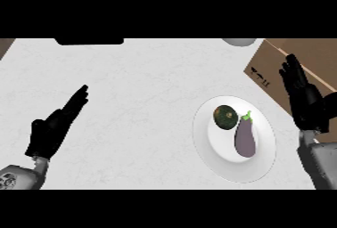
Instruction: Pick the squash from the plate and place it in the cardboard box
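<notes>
In the head view, the squash point(225, 117), dark green and round, lay on the white plate point(220, 156) at the right of the worktop point(145, 89), just beside a purple eggplant point(245, 137). The cardboard box point(310, 48) stood beyond the plate, at the upper right. The right hand point(304, 95) hung over the box's near edge, fingers straight, holding nothing, apart from the squash. The left hand point(58, 127) rested open and empty at the left, well away.

The grasp looked not yet begun. The likeliest trouble was the eggplant: with so little room between the two, closing fingers might nudge it or take it instead. The round squash could also roll off the plate if touched off-centre.
</notes>
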{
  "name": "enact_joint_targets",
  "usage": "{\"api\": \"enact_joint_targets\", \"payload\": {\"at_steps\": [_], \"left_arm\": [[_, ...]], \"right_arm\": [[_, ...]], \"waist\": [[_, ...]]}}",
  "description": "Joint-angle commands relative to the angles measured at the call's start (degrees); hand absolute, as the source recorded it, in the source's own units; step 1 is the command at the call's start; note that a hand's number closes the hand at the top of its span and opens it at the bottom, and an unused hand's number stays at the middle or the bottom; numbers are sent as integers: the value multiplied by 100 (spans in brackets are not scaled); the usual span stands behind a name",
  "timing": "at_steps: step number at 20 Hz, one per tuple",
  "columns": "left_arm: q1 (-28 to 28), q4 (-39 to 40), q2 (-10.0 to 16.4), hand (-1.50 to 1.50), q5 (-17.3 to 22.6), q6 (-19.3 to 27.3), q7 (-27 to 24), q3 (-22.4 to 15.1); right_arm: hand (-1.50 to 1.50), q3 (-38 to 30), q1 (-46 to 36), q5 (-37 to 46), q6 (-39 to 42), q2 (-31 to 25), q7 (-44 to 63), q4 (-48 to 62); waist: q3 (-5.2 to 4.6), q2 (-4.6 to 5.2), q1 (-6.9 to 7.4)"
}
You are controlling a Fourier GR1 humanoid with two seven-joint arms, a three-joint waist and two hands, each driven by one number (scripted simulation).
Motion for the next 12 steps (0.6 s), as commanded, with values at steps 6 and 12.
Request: {"api": "enact_joint_targets", "payload": {"at_steps": [6, 12], "left_arm": [[-561, -258, 238, 0, -445, -116, -992, 347], [-609, -125, -143, 0, -370, -402, -1055, 255]], "right_arm": [[-150, -1239, -745, -864, 1256, -1406, -602, -1383], [-150, -1124, 287, 414, 2032, -2120, -2492, -151]], "waist": [[146, 36, 83], [154, 138, 243]]}}
